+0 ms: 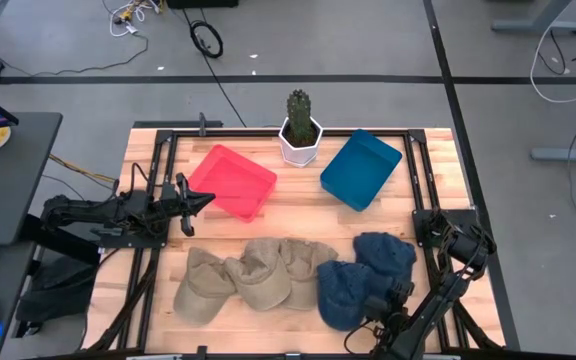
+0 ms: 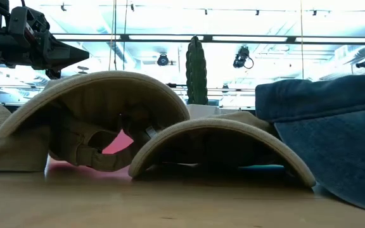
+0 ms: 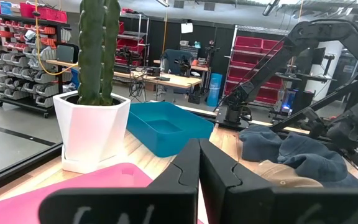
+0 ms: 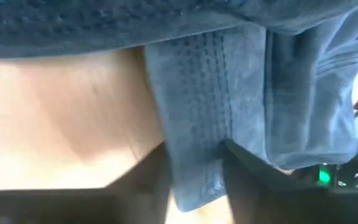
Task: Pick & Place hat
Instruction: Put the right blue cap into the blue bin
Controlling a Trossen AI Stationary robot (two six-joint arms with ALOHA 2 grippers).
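Lying in a row along the near half of the wooden slatted table (image 1: 298, 205): three khaki cotton-twill caps, soft and creased, then two blue denim ones.
- Khaki cap, leftmost (image 1: 200, 284): crumpled, brim pointing toward the near edge.
- Middle khaki cap (image 1: 260, 270) and third khaki cap (image 1: 303, 268): overlapping each other; in the low view showing as two curved, stiff brims arching over dark undersides, with a fabric back-strap visible beneath the taller one.
- Near blue denim hat (image 1: 344, 292): washed, mottled weave, touching the third khaki cap on one side and the far blue denim hat (image 1: 385, 254) on the other.

Right gripper (image 1: 376, 312): sitting low at the near edge, against the near blue denim hat. Right wrist view showing a strip of double-stitched denim running down between the two dark fingers (image 4: 253, 171), both close on either side of it; fingers part way open, not visibly clamping, so only bracketing the strip.

Left gripper (image 1: 200, 199): hovering above the table beside the red tray (image 1: 233, 180), fingers pressed together and holding nothing.

Standing along the far side: red tray, smooth plastic, rectangular, set at an angle; white faceted pot (image 1: 300, 141) with a ribbed green columnar cactus (image 1: 299, 108); blue tray (image 1: 360, 168), same smooth plastic, also angled.

No legible brand, label or writing on caps, trays or pot.
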